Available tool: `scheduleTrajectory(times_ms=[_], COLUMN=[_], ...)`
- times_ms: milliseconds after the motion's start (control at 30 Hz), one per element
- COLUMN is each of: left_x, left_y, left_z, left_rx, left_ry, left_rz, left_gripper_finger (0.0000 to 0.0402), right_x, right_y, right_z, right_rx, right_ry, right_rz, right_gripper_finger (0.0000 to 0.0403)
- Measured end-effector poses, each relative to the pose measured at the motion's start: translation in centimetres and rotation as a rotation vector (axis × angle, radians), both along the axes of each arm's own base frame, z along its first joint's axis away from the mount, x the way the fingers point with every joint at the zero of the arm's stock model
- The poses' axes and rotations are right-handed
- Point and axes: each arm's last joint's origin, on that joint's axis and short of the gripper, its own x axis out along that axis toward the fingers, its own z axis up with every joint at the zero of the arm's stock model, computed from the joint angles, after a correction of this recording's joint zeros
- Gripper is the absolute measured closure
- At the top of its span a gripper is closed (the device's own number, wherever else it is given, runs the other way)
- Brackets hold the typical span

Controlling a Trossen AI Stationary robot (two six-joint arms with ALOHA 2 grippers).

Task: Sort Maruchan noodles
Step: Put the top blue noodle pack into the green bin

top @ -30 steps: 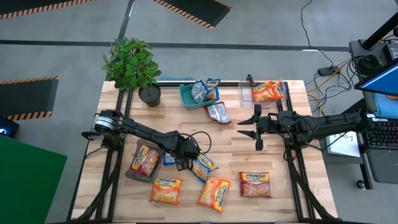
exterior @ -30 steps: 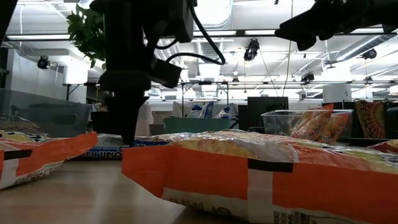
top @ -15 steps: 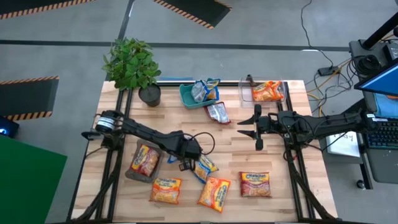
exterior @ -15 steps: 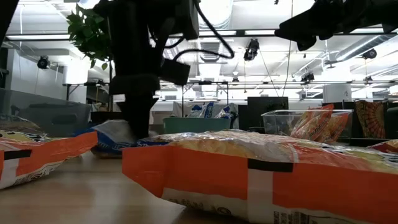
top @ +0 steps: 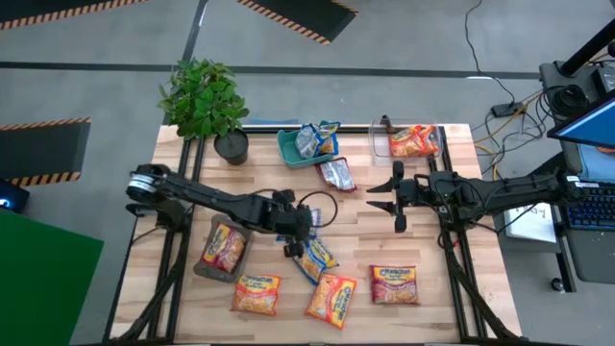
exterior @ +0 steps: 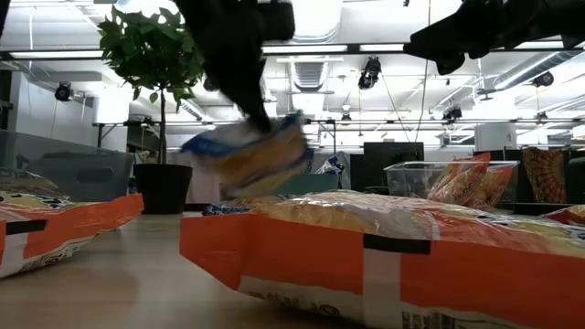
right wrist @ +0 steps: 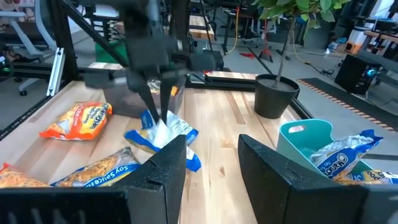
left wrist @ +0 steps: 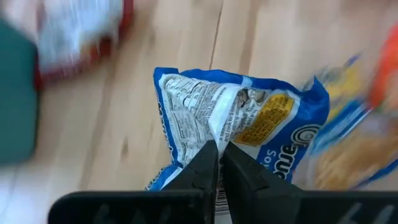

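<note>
My left gripper is shut on a blue-and-white Maruchan noodle packet, which hangs clear of the table in the low view and also shows in the right wrist view. Another blue-and-yellow packet lies flat beside it. Orange packets and a red-pink packet lie flat near the front edge. My right gripper waits open above the table's right half, its fingers level, touching nothing. My left gripper pinches a bunched-up ridge in the middle of the packet's printed back face between its two fingers. The fingers come from above, slanting down. The packet hangs tilted below them, lifted clear of the table, its wrapper creased at the pinch.
A clear bin at the left holds an orange packet. A teal tray with blue packets and a clear bin with an orange packet stand at the far edge. A potted plant is at far left. A silvery-red packet lies mid-table.
My left gripper has shut on the blue-and-white packet lying on the table, then risen and tipped, drifting slightly toward the table's right edge. The packet has come up off the wood, bunched at its middle, and now hangs clear.
</note>
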Motion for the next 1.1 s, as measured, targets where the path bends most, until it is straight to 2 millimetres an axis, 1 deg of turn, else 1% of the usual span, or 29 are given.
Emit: scheduleTrajectory(times_ms=[133,233,333,467,533,633,767,900,1100], left_x=[0.6,1.1,1.3,1.5,1.6,1.7,1.7,1.8,1.9], left_y=[-0.2,-0.3,-0.3,0.3,0.6,0.9,1.1,1.1,1.1], left_z=[2.3,3.4,4.0,4.1,4.1,4.1,4.2,4.3,4.3], left_rx=[0.005,-0.001,-0.010,-0.016,-0.025,-0.038,-0.046,-0.038,-0.036], left_ry=[-0.167,-0.262,-0.313,-0.320,-0.321,-0.327,-0.333,-0.350,-0.351], left_rz=[-0.116,-0.197,-0.266,-0.280,-0.280,-0.283,-0.285,-0.292,-0.294], left_gripper_finger=[0.0401,0.0401,0.0401,0.0401,0.0401,0.0401,0.0401,0.0401,0.0402], right_x=[0.4,1.2,2.1,3.6,4.5,6.0,7.8,9.5,12.2], right_y=[0.1,0.7,1.5,2.8,3.4,4.2,4.3,4.5,5.0], right_z=[-0.1,-0.2,-0.2,1.1,1.7,2.1,2.6,2.2,1.8], right_rx=[0.001,-0.022,-0.061,-0.093,-0.116,-0.161,-0.197,-0.238,-0.249], right_ry=[-0.008,-0.024,-0.048,-0.016,0.043,0.180,0.369,0.531,0.615], right_rz=[0.014,0.076,0.129,0.188,0.216,0.251,0.196,0.151,0.158], right_gripper_finger=[0.0268,0.0259,0.0239,0.0205,0.0191,0.0172,0.0157,0.0154,0.0162])
